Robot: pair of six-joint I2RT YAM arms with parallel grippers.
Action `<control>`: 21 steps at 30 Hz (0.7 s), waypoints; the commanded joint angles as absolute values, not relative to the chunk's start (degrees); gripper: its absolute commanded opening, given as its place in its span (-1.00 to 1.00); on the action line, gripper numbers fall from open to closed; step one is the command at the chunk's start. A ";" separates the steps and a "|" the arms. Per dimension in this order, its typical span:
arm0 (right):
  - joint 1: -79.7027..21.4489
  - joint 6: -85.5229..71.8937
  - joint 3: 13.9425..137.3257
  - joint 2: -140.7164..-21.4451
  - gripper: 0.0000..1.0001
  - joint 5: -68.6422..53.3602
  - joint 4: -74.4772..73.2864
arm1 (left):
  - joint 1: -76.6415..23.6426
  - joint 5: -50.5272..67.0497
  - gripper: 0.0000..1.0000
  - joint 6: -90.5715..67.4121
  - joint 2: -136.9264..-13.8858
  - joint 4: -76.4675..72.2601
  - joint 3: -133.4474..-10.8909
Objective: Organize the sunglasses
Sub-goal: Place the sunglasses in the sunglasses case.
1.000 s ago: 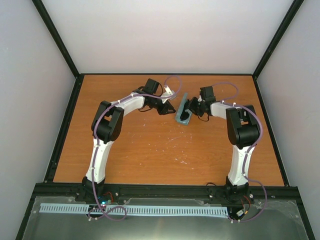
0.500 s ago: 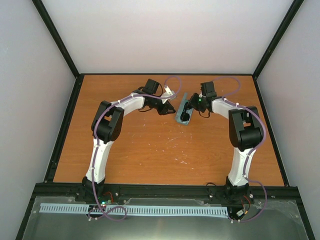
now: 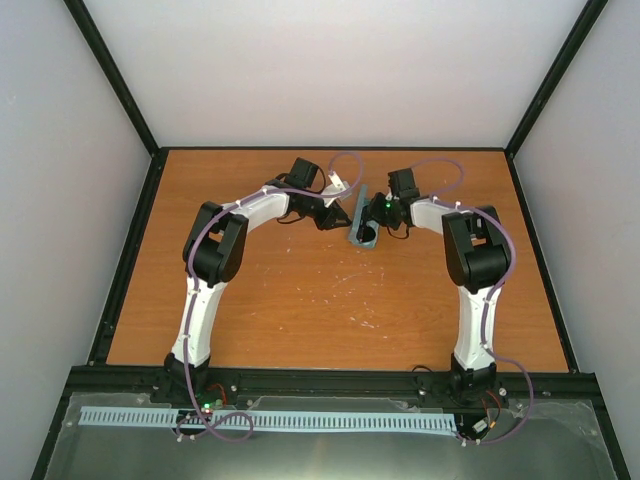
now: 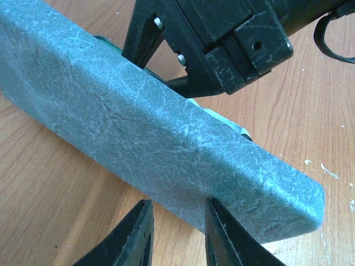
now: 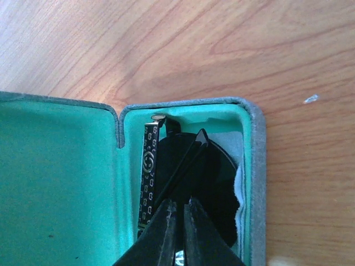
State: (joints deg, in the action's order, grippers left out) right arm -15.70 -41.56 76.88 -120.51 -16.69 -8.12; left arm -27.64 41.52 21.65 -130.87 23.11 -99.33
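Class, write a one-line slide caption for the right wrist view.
Right pincer at the black sunglasses lying inside the open, green-lined case.

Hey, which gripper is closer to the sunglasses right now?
Right. The right gripper is pinched on the sunglasses inside the case; the left gripper is outside, facing the case's grey outer shell, which stands between it and them.

From the right wrist the sunglasses (image 5: pixel 213 172) run off the picture's bottom edge behind the right gripper (image 5: pixel 178 206); whether its tips pinch the thin arm is unclear. The wall of the case (image 4: pixel 166 144) hides them from the left wrist; overhead they are too small to tell.
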 commanded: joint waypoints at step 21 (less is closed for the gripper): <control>-14.02 -38.52 66.74 -103.32 -0.95 -10.89 -11.58 | -28.12 40.50 -0.49 21.43 -127.18 20.12 -100.11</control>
State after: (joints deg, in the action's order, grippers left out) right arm -14.26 -38.50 70.48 -98.24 -11.75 -12.21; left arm -27.66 39.07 21.96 -128.70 21.34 -98.13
